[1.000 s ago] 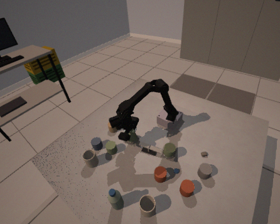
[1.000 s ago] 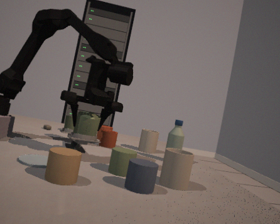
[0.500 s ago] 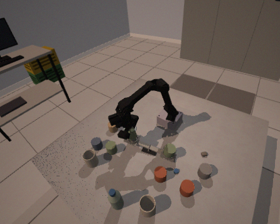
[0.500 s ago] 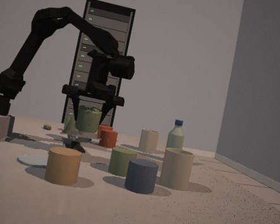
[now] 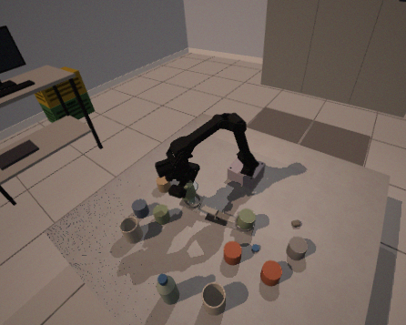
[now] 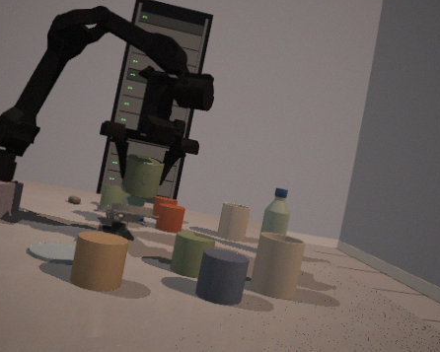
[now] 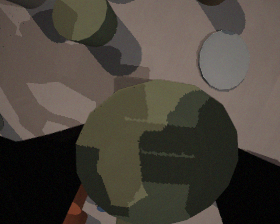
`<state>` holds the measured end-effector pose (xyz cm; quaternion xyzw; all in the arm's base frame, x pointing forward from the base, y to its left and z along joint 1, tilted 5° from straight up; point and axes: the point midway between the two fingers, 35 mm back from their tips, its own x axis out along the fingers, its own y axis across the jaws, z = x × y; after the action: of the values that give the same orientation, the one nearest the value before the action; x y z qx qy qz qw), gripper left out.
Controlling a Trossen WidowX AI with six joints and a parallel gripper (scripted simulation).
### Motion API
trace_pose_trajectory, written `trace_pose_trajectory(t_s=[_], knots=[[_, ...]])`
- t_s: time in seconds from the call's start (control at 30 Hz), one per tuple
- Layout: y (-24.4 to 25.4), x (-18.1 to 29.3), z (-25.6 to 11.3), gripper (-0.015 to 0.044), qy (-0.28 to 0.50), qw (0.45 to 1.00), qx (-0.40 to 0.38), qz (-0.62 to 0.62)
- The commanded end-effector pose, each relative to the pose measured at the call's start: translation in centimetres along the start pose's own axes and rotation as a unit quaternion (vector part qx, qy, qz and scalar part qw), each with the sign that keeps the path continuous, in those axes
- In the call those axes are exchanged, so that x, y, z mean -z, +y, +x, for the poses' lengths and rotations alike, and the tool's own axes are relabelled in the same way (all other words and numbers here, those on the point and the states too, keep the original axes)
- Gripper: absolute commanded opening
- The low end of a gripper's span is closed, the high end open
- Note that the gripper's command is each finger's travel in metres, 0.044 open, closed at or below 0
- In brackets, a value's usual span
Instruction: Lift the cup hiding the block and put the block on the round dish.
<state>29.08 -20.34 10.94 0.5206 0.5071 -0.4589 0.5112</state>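
My gripper is shut on a green cup and holds it upright, just above the near end of the balance. A small teal shape, which looks like the block, shows right under the held cup at that end. The cup hides it in the wrist view. The other green balance cup stands on the far end. The round pale dish lies beside the balance with nothing on it.
Near the dish stand an orange cylinder, a green one and a blue-grey one. Farther off are two red cylinders, two beige cups, a grey cylinder and a bottle.
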Motion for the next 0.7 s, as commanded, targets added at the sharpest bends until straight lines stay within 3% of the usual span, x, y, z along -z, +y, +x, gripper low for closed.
trace_pose_trajectory(t_s=[0.0,0.67], knots=[[0.0,-0.1,-0.9,0.0000,-0.004,1.000,-0.003,-0.003],[-0.3,0.2,-3.4,0.0000,-0.004,1.000,-0.003,-0.002]])
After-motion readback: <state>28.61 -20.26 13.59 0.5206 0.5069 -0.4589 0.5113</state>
